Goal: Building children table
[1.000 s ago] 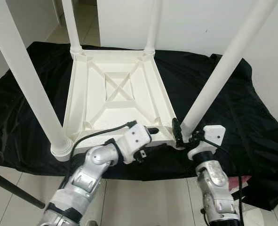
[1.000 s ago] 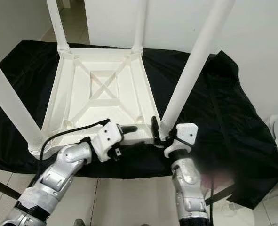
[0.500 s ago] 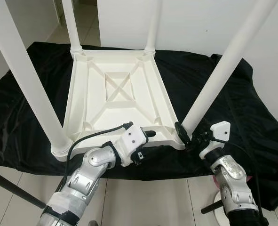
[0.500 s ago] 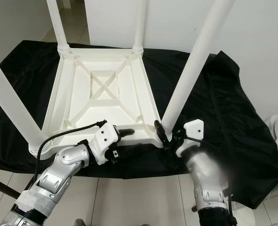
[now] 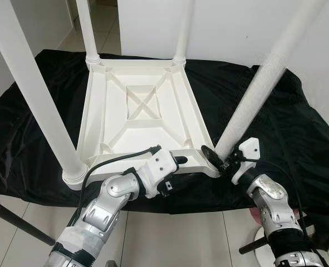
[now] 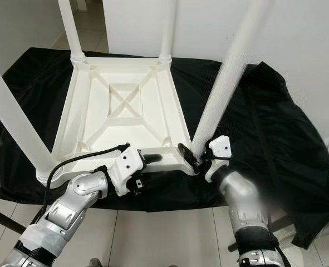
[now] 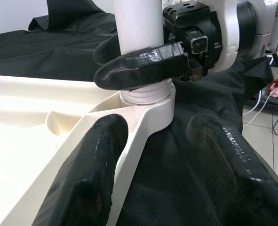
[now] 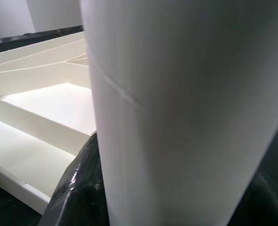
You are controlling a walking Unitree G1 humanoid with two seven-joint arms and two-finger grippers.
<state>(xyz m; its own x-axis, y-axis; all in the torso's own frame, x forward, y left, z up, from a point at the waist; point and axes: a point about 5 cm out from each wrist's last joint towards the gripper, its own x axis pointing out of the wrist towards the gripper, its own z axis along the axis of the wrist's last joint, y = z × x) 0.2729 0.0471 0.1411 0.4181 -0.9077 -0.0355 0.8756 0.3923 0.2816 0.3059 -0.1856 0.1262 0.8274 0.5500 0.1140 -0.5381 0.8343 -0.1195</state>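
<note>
On a black cloth (image 5: 275, 128) spread over a low surface, I see the white children's table (image 5: 142, 119) lying upside down, its four legs pointing up. At its near right corner, my right gripper (image 5: 215, 157) is clenched around the base of the near right leg (image 5: 253, 100), just above the collar where the leg meets the frame; the left wrist view shows one black finger (image 7: 139, 68) pressed across the front of the leg. My left gripper (image 5: 178, 161) rests at the table's near edge, just beside that same corner, its fingers (image 7: 89, 179) spread apart, one lying on the frame's rim and the other over the cloth, gripping nothing. The table's near edge sits close to the cloth's front edge, with tiled floor (image 5: 170, 233) below. The cloth has open room to the right of the table. The table's ribbed underside forms shallow compartments with nothing in them.
</note>
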